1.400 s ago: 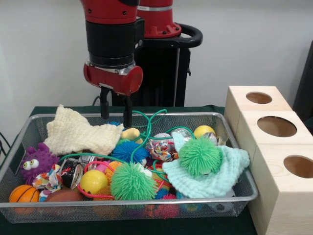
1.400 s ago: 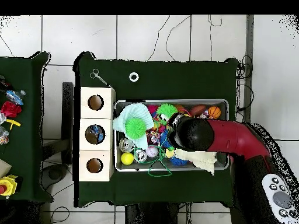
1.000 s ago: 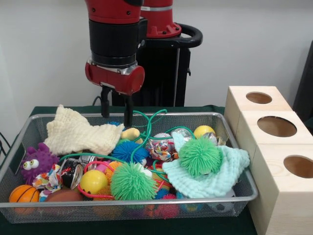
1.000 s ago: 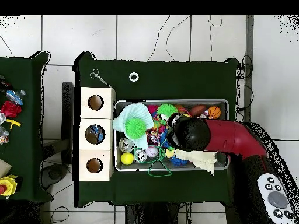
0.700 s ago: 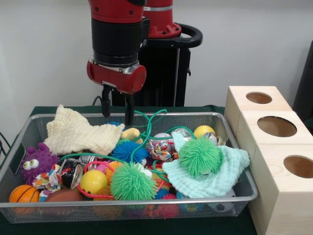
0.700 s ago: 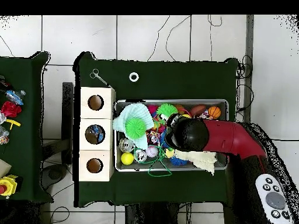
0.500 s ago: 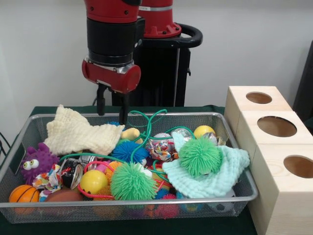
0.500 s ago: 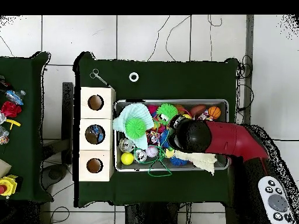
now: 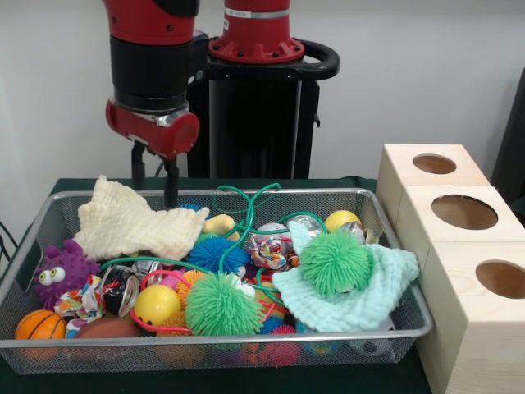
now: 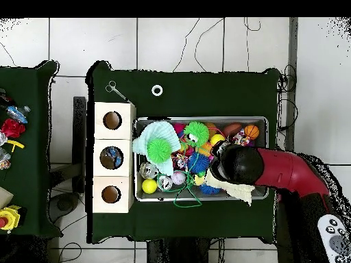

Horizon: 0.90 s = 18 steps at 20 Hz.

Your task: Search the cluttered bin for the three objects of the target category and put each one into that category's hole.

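One red and black robot arm hangs over a wire mesh bin crammed with toys. Its gripper has slid left across the far side of the bin over the last second and now hovers above the cream knitted cloth in the far left corner, its two dark fingers apart and holding nothing.

Near the front rail sit a spiky green ball, a smooth yellow ball, a small orange basketball and a purple fuzzy monster with big eyes. To the right, a second spiky green ball rests on a mint knitted cloth. Green cord loops through the pile.

Three pale wooden boxes, each with a round hole on top, stand just right of the bin.

The leftward shift suggests the search has moved to the cream cloth, perhaps to lift it; nothing is picked yet. Which category is wanted cannot be told.
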{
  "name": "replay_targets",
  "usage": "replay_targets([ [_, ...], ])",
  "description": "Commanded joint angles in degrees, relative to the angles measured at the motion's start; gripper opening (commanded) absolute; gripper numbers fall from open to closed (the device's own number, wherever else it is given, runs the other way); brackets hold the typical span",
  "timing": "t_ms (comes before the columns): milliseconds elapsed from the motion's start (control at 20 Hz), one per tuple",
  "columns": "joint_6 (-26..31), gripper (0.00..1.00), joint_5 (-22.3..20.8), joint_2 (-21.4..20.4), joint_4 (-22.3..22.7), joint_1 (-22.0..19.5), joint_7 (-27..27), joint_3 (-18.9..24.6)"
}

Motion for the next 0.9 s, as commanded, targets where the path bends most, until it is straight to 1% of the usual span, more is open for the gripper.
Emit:
replay_targets([
  [50,-2.4,1.0,-5.0,6.0,3.6,-1.3,-1.7,-2.0],
  [250,-7.7,1.0,-6.2,9.4,3.2,-1.1,0.0,-3.0],
  [350,-9.1,1.0,-6.6,10.1,2.8,-1.4,-0.9,-2.6],
  [450,-11.1,1.0,-6.1,9.8,3.1,-2.2,-1.7,-1.2],
  [600,-11.7,1.0,-5.3,9.6,3.1,-3.3,-2.7,0.6],
  [850,-13.5,1.0,-5.7,10.7,2.6,-3.5,-2.9,0.9],
  [900,-13.1,1.0,-5.6,10.8,2.5,-3.4,-2.9,0.7],
])
